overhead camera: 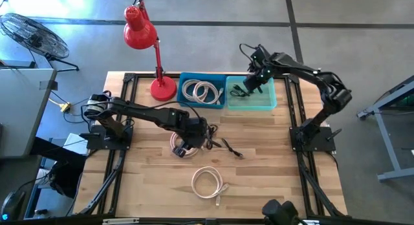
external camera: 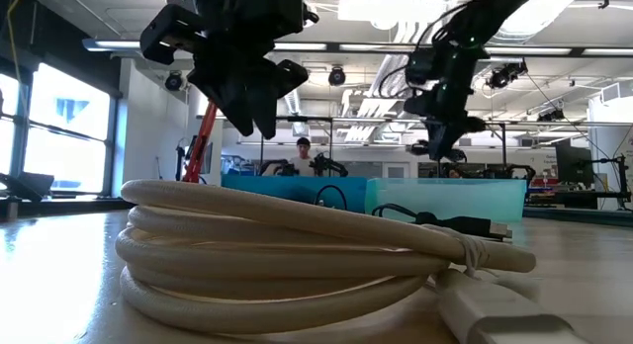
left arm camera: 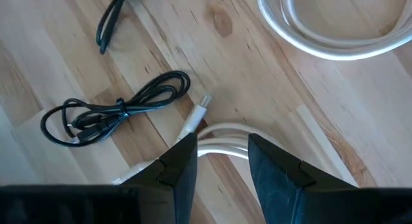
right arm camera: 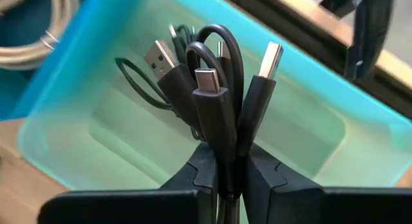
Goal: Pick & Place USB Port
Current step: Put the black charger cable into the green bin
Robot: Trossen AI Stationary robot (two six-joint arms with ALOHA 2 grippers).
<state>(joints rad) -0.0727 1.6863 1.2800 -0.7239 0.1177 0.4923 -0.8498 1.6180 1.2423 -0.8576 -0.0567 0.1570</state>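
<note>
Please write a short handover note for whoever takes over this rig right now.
Right gripper: shut on a bundle of black USB cables, held above the light teal plastic bin.
Left gripper: fingers parted, low over a coiled white cable at mid-table; not gripped as far as the views show.
Elsewhere: two white cable coils lie in the dark blue bin; another white coil sits near the table's front edge; a small black cable lies on the wooden table.
Done: two white coils and one black cable binned.
Left: release the black bundle, then clear the table cables.
</note>
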